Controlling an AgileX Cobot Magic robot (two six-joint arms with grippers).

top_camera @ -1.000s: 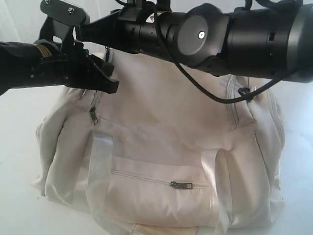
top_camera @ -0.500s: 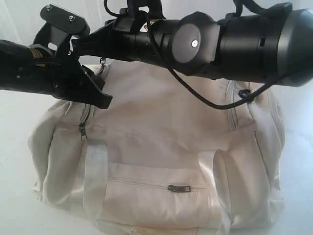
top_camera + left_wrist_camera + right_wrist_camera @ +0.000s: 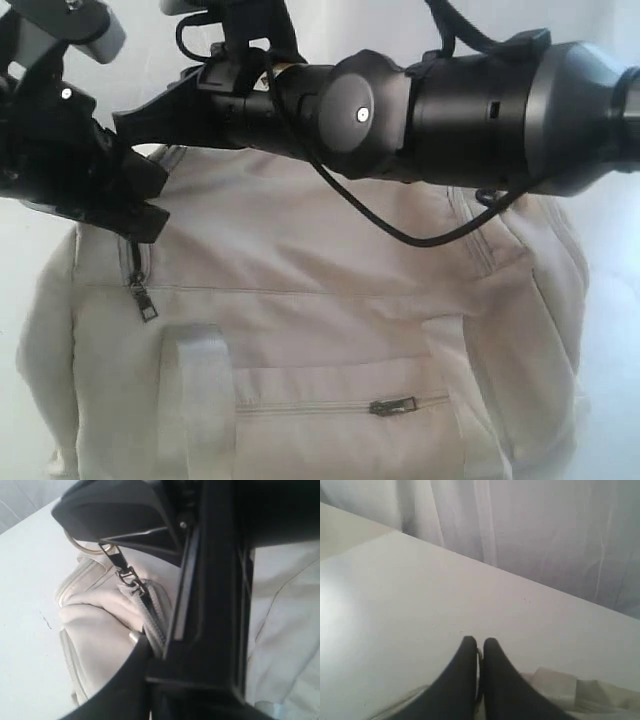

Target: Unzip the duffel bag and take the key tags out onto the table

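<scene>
Reaching level across the duffel bag (image 3: 330,300), right gripper (image 3: 479,647) pinching the zip pull (image 3: 117,565) by its ring, left gripper (image 3: 135,215) angled down onto the bag's end, its jaw spread unclear.

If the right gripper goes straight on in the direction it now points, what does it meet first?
Probably the table: the right gripper aims low across its white top, the curtain beyond. Depth is unclear.

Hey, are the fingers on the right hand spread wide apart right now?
No, the right hand has its two black fingers lying side by side with only a thin slit between them.
</scene>
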